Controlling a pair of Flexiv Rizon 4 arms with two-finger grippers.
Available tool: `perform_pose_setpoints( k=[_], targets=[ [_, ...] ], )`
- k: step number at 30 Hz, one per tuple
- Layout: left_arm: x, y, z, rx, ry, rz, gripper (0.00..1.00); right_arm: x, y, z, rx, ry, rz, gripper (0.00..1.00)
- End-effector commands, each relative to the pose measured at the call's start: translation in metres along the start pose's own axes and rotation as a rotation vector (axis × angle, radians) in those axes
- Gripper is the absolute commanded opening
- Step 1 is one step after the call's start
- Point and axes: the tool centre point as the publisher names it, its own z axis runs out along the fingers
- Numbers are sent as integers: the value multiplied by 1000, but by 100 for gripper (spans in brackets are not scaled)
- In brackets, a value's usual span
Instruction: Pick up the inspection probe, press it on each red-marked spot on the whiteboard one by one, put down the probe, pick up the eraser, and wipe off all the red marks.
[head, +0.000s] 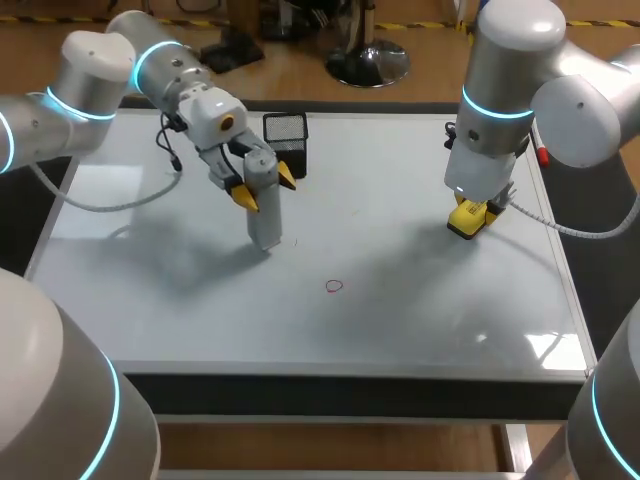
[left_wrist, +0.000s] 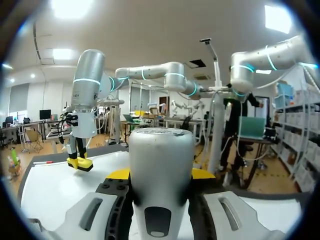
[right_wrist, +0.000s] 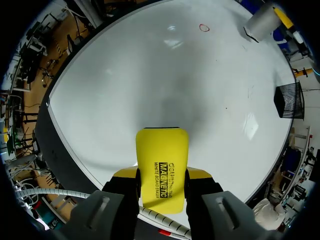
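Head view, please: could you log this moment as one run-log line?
left gripper: shut on probe, upright | right gripper: shut on eraser | red mark: on whiteboard, unwiped

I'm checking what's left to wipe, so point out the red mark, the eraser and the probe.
red mark (head: 334, 286), head view, centre of the small loop.
eraser (right_wrist: 161, 167), right wrist view, middle of its yellow printed face.
probe (head: 263, 205), head view, middle of its pale grey body.
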Motion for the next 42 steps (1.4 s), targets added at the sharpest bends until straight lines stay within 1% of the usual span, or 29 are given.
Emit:
perform_pose_setpoints(
  k=[1, 3, 5, 16, 18, 21, 30, 33, 38, 42],
  targets=[
    [11, -3, -15, -13, -28, 0, 0, 0, -1, 0, 2, 2, -2, 0],
    [14, -4, -22, -21, -39, -7, 0, 0, -1, 0, 2, 2, -2, 0],
    [16, -4, -30, -28, -71, -11, 0, 0, -1, 0, 2, 2, -2, 0],
    [23, 0, -66, -41, -121, -21, 0, 0, -1, 0, 2, 2, -2, 0],
    [23, 1, -72, -53, -128, -41, 0, 0, -1, 0, 2, 2, -2, 0],
    [23, 4, -84, -50, -142, -32, 0, 0, -1, 0, 2, 2, -2, 0],
    [14, 13, -111, -47, -186, -20, 0, 0, -1, 0, 2, 2, -2, 0],
    [11, 16, -116, -48, -191, -23, 0, 0, -1, 0, 2, 2, -2, 0],
    [9, 20, -123, -36, -225, -11, 0, 0, -1, 0, 2, 2, -2, 0],
    [7, 23, -126, -33, -226, -10, 0, 0, -1, 0, 2, 2, -2, 0]
  ],
)
